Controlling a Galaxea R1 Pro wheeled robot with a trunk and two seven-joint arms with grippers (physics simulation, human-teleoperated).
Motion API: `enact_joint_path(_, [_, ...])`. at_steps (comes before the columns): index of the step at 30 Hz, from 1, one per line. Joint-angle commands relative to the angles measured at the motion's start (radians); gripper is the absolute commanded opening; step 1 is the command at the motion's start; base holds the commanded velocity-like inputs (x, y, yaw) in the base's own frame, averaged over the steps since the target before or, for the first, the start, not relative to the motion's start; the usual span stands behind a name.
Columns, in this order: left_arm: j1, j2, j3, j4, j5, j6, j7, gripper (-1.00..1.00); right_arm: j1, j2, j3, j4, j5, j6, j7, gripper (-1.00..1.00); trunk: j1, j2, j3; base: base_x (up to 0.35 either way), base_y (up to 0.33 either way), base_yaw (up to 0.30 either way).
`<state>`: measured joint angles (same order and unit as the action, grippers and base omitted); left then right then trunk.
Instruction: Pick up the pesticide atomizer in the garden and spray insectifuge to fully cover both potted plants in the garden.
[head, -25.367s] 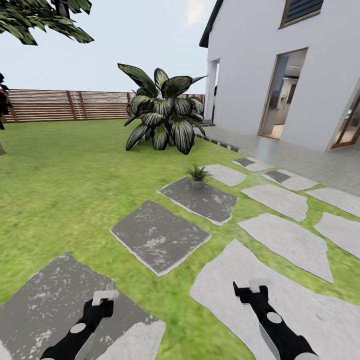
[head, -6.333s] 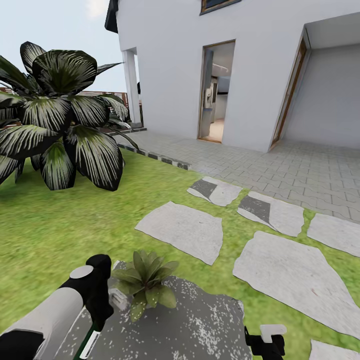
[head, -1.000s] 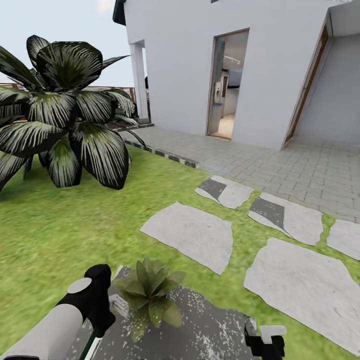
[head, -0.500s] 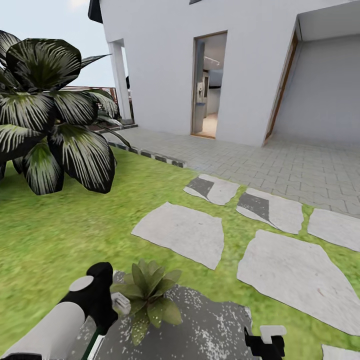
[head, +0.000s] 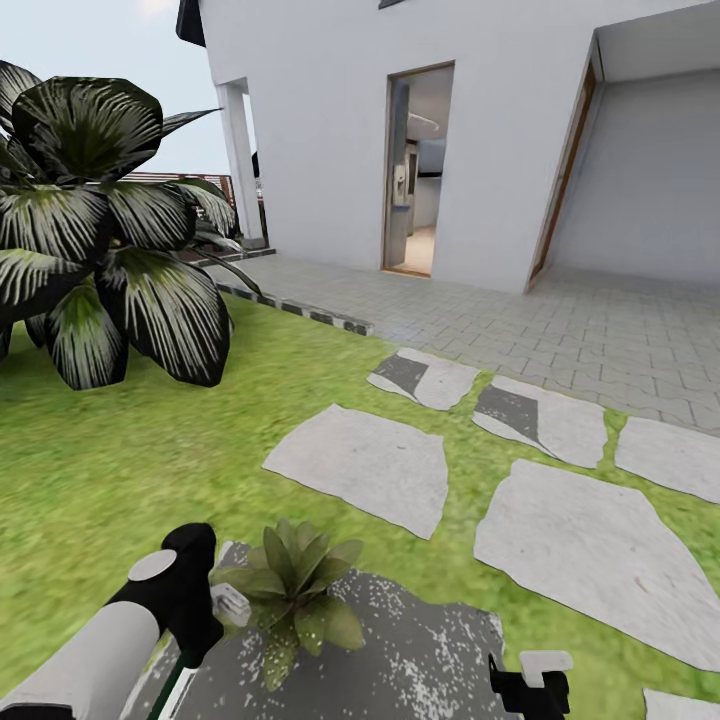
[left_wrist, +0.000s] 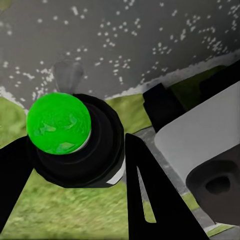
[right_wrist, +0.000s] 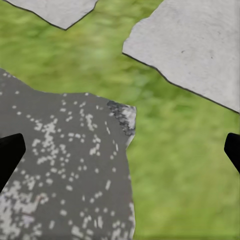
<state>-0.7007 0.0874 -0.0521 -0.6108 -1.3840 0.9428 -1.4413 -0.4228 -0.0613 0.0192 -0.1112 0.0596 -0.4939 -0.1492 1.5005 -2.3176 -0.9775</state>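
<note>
Item: 1 spray bottle (left_wrist: 75, 145), pinched round its body between my left gripper (left_wrist: 75, 175) fingers, beside the potted plant (head: 295, 590). Judged light, stiff, slippery. Right gripper (right_wrist: 120, 150) spread, empty.

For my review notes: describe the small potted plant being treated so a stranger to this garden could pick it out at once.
Start at the white house and follow the stepping stones toward the camera to the dark speckled slab. The potted plant sits at its far-left edge beside the left gripper. It is a low plain-green rosette, unlike the tall white-striped shrub.
</note>
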Motion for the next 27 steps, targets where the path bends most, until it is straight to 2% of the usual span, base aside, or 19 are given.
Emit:
enact_joint_path(1, [0.000,0.001,-0.005,-0.001,-0.006,0.010,-0.010,-1.00,-0.001,0.000,0.002,0.001,0.006,-0.002,-0.007,1.00,0.000,0.000,-0.001,0.000,0.000,0.000])
enact_joint_path(8, [-0.019,-0.014,-0.005,-0.003,-0.006,0.013,-0.011,-1.00,-0.001,0.000,0.002,0.001,0.006,-0.002,-0.007,1.00,0.000,0.000,-0.001,0.052,0.023,0.000])
enact_joint_path(12, [-0.026,-0.011,-0.006,-0.001,-0.007,0.013,-0.011,-1.00,-0.001,0.000,0.002,0.001,0.006,-0.002,-0.007,1.00,0.000,0.000,-0.001,0.101,0.051,0.000])
enact_joint_path(21, [-0.019,0.020,-0.006,0.011,-0.007,0.010,-0.007,-1.00,-0.001,0.000,0.002,0.001,0.006,-0.002,-0.007,1.00,0.000,0.000,-0.001,0.005,0.003,0.000])
enact_joint_path(27, [-0.017,0.012,-0.010,0.012,-0.002,0.010,-0.009,-1.00,-0.001,0.000,0.002,0.001,0.006,-0.002,-0.007,1.00,0.000,0.000,-0.001,0.000,0.000,0.000])
